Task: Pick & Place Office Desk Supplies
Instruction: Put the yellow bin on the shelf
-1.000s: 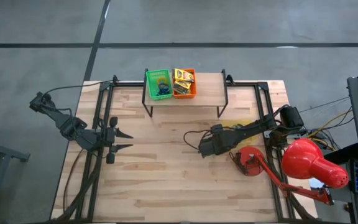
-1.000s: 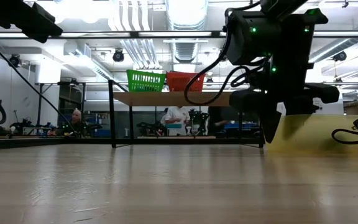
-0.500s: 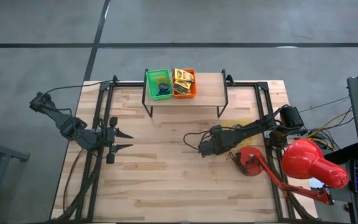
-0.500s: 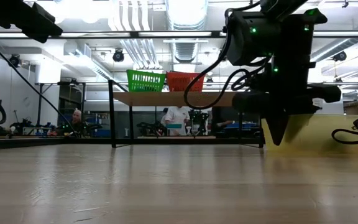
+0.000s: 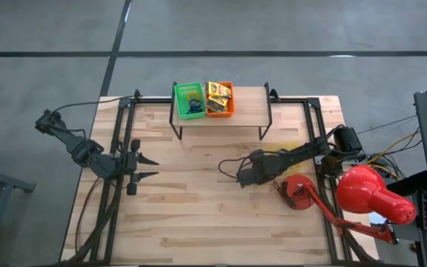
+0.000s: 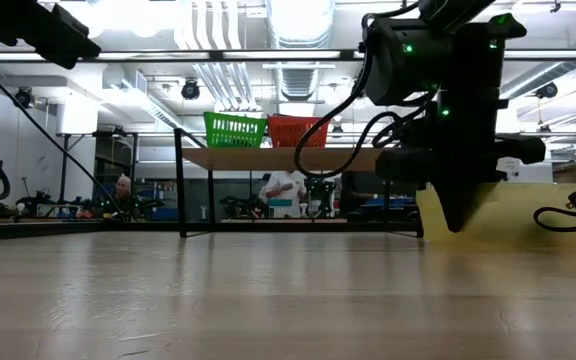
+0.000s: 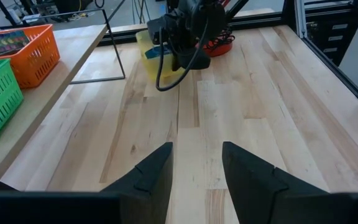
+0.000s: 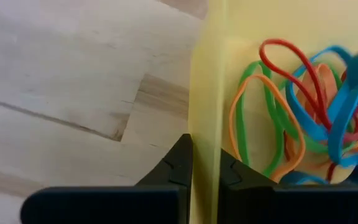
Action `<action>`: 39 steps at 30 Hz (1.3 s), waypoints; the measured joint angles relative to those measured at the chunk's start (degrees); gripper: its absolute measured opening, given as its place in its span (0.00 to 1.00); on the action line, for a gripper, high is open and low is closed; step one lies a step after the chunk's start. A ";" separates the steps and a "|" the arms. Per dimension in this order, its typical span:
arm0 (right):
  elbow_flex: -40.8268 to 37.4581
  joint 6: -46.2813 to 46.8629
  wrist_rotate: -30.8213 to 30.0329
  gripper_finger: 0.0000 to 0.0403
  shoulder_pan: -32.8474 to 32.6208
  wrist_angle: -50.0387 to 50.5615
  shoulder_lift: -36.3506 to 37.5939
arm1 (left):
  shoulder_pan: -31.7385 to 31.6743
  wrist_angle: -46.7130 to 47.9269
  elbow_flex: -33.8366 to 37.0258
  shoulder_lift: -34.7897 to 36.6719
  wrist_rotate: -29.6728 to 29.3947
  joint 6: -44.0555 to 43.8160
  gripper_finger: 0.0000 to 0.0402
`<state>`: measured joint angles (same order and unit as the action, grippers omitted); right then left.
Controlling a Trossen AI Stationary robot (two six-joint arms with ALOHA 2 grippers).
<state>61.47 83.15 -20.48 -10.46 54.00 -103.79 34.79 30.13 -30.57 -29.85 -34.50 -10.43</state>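
Note:
My right gripper [image 5: 247, 173] stands at the table's right middle, shut on the wall of a yellow tray [image 6: 513, 215]. The tray holds loose rubber bands [image 8: 297, 106] in blue, red, orange and green. The arm hides most of the tray in the high view. Printed boxes [image 5: 218, 93] lie in the orange tray [image 5: 221, 99] on the raised shelf. My left gripper [image 5: 148, 167] waits open above the table's left side, with nothing between its fingers [image 7: 157, 171]. My right gripper pinches the yellow tray's thin side wall [image 8: 205, 106] at its rim, one finger inside the tray and one outside. The fingers come steeply from above. The tray appears to sit on the table, the rubber bands loose inside it.
A green tray [image 5: 189, 100] sits beside the orange one on the shelf [image 5: 247, 107] at the far edge. A big red lamp [image 5: 368, 194] with its base [image 5: 296, 193] stands just right of my right gripper. Bare wood [image 5: 199, 215] spreads across the middle and near side.
My right gripper has shut from about half open onto the yellow tray's wall, rolling slightly about its own axis while staying in place.

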 joint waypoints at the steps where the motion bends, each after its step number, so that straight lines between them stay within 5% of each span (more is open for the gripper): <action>1: 0.06 -0.68 0.12 0.03 -0.01 0.01 0.02 | 0.02 0.00 0.00 0.00 0.00 0.02 0.35; 14: 10.74 -14.97 -0.45 0.02 -1.37 4.39 0.17 | 0.01 0.02 0.00 -0.01 0.01 0.00 0.35; 26: 25.39 -37.50 -0.45 0.02 -5.27 8.43 0.20 | 0.01 0.02 0.00 -0.01 0.00 0.00 0.35; 39: 30.84 -66.01 1.07 0.02 -5.40 14.83 1.16 | 0.01 0.00 0.00 0.00 0.00 0.01 0.35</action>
<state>92.31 17.15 -19.41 -15.86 68.83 -102.63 34.80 30.13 -30.57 -29.85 -34.50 -10.42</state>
